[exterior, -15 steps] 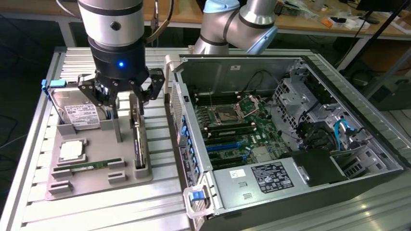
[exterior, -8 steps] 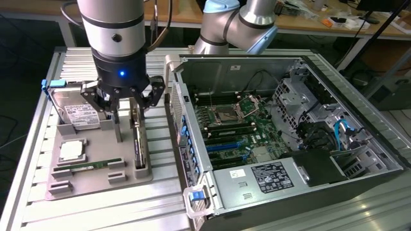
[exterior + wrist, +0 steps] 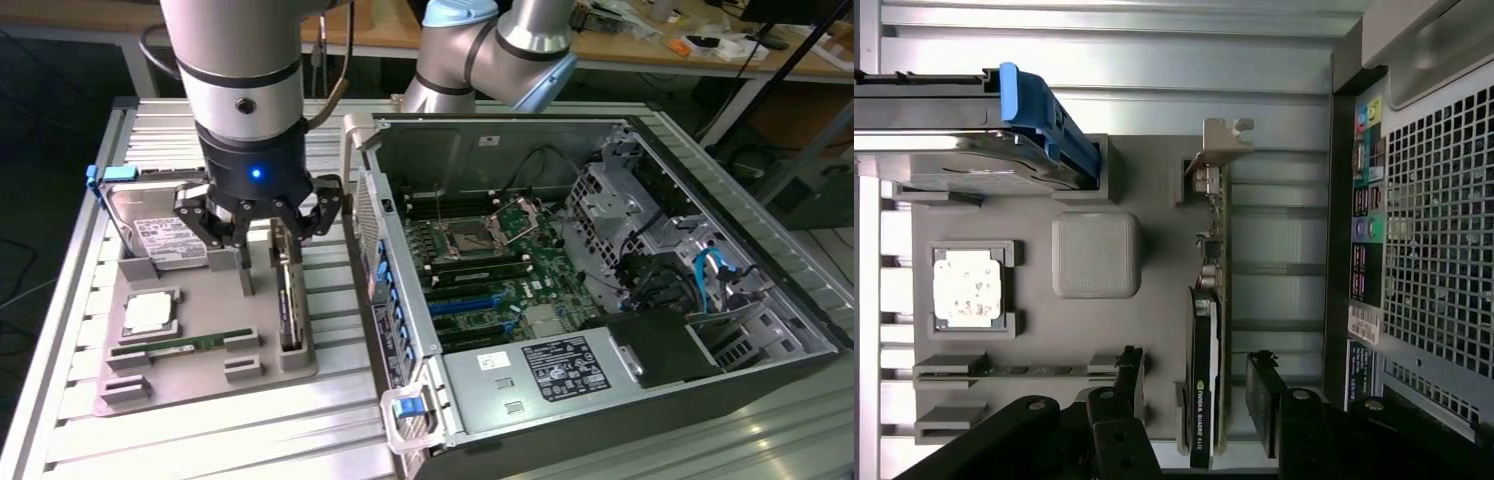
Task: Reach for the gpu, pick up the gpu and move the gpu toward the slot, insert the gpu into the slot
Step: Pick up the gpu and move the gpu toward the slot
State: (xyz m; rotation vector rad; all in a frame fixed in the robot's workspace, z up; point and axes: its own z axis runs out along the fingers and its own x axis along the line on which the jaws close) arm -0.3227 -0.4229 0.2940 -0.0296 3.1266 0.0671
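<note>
The gpu [image 3: 284,292] is a thin black card standing on edge in a grey holder tray [image 3: 200,375] on the exterior view's left. My gripper [image 3: 263,240] hangs just above the card's far end, open. In the wrist view the gpu [image 3: 1204,330] runs between my two black fingers [image 3: 1129,385], one on each side with gaps to the card, and its metal bracket [image 3: 1221,140] points away from me. The blue slot [image 3: 470,297] lies on the green motherboard inside the open computer case [image 3: 641,240].
The tray also holds a silver hard drive [image 3: 160,232] with a blue handle [image 3: 1044,115], a processor chip [image 3: 150,312] and a green memory stick [image 3: 180,345]. The case's rear wall [image 3: 1434,200] stands close beside the tray. Cables and drive cages crowd the case's far side.
</note>
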